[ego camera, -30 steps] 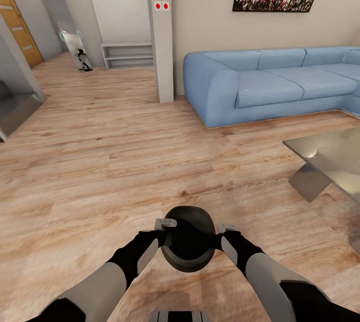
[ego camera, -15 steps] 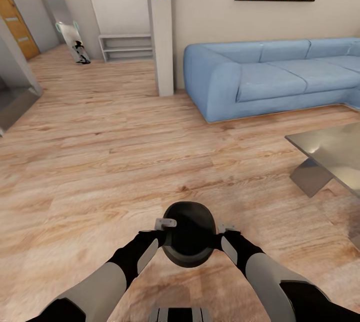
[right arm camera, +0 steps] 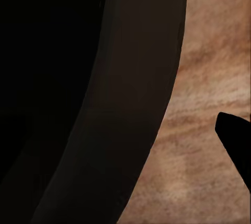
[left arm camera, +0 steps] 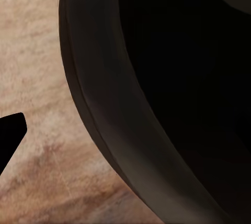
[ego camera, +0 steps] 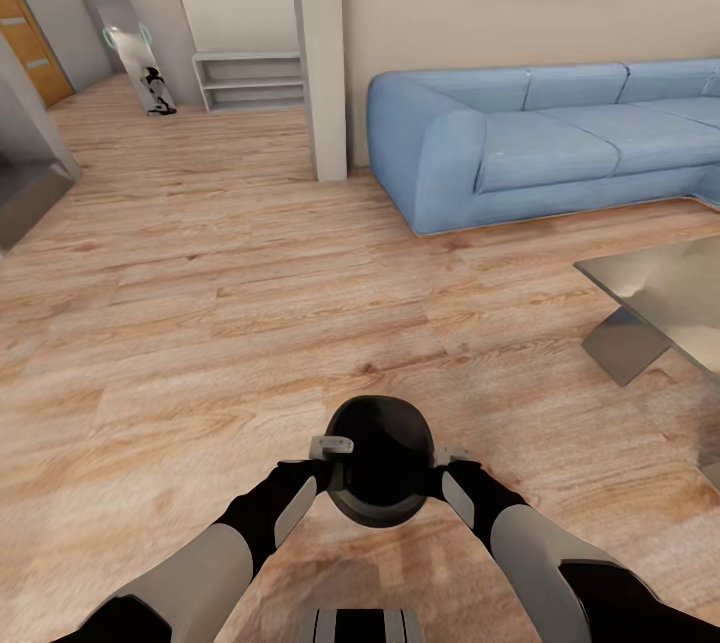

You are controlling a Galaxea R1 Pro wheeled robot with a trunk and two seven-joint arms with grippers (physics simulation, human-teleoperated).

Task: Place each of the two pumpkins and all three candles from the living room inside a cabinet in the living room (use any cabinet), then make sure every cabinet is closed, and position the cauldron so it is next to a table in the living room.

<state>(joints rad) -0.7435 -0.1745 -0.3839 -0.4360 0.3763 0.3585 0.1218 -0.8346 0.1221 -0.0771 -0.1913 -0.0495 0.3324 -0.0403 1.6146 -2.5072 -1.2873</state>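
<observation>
A: We have the cauldron [ego camera: 380, 463] pinched between our two arms, the left gripper [ego camera: 331, 447] on one side of its rim and the right gripper [ego camera: 452, 454] on the other, mouth up, carried over the wood floor [ego camera: 200, 323].

B: Are the fingers actually clamped on it?

A: We cannot tell. In the left wrist view the cauldron's dark wall [left arm camera: 172, 98] stands right against the camera with one dark fingertip [left arm camera: 10, 130] off to the side of it; the right wrist view gives the same, black wall [right arm camera: 104, 98] and one fingertip [right arm camera: 235, 140] apart from it. Whether the other finger is inside the rim is hidden.

B: So which step are we on?

A: By our judgement, the last one: bringing the cauldron to the table [ego camera: 670, 298]. The table's glossy corner lies ahead of the right gripper and well off to its outer side.

B: What does the next move ask of us?

A: No turn or roll of the base, but a lowering beside the table's edge rather than under it.

B: Room?

A: Bare floor ahead of both grippers. The blue sofa [ego camera: 520, 148] stands far beyond the table, the pillar [ego camera: 320, 53] straight ahead and distant. The slanted table leg [ego camera: 625, 343] is the nearest edge to mind.
</observation>
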